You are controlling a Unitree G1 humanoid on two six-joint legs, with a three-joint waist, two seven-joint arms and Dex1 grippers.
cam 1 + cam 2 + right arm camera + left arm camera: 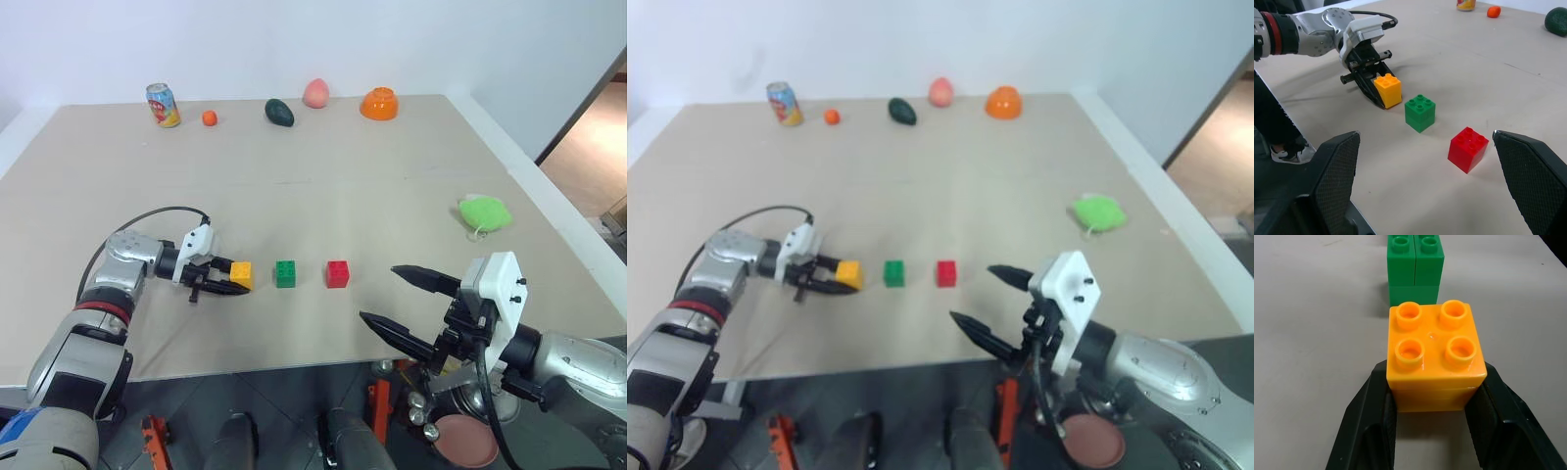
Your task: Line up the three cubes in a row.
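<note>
The left gripper (227, 281) is clamped on the yellow-orange cube (241, 275) — one black finger pressed to each side, the cube sitting on the tan surface (323, 196) with its studs up. Just past the gripper's tips, in line with where it points, stands the green cube (285, 273), close to the held one but not touching, and a little further along the same line sits the red cube (337, 273). The right gripper (404, 304) hangs at the near edge of the surface, fingers spread as wide as they go, holding nothing — the red cube lies ahead of it, well apart.
</note>
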